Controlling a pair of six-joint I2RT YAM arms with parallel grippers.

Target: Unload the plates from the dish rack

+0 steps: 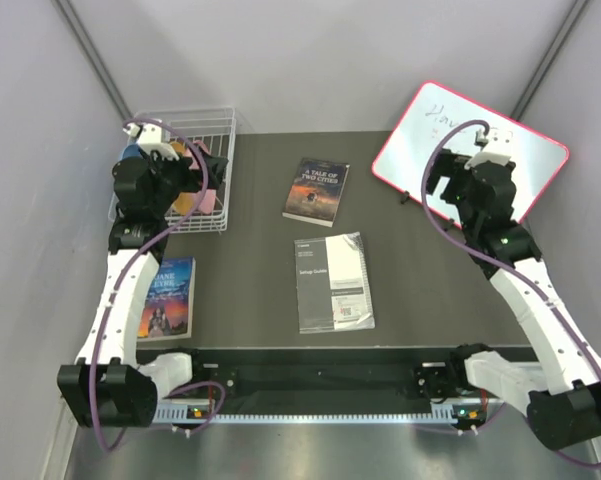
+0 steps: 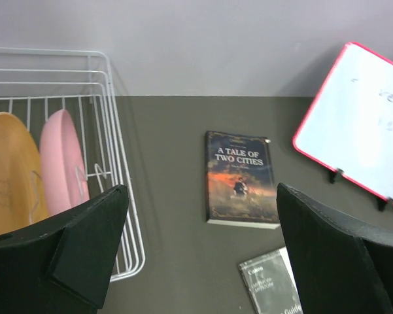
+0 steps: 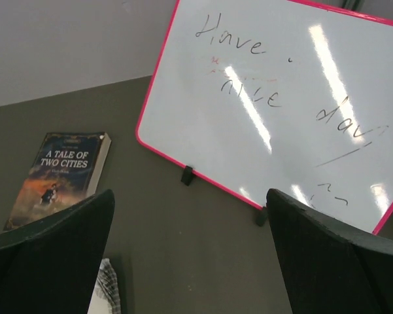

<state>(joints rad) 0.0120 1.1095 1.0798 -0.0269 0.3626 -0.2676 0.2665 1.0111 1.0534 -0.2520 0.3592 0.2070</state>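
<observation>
A: Progress?
B: Nothing unloaded that I can see: no plate anywhere on the table (image 1: 260,250). The orange-tan plate (image 2: 10,173) and the pink plate (image 2: 60,157) stand on edge inside the dish rack (image 1: 205,135), the pink one nearest the rack's right-hand wire wall. The top view shows a bit of blue behind the left arm, maybe another plate. Can't get a full count.
A: Grippers?
B: Left gripper (image 2: 201,209) is spread wide and empty, hovering at the rack's near right corner with one finger over the wire. Right gripper (image 3: 189,209) is also wide and empty, up by the whiteboard (image 3: 281,98), well apart from the rack.
A: So the whole job's left?
B: My read, yes. Every plate has to be lifted out and set down.
A: Room?
B: The rack sits in the far left corner, close to the side and back walls, so approach from above or from the right. The wire sides rise around the plates, so I'd say up first, then across. There's bare table between the rack and the A Tale of Two Cities book (image 1: 316,191), and more in the middle, left of the Setup Guide booklet (image 1: 334,281). The Jane Eyre book (image 1: 166,297) lies by the left edge, just in front of the rack — that spot's taken. The whiteboard leans at far right, so the right arm looks short of slack there.
</observation>
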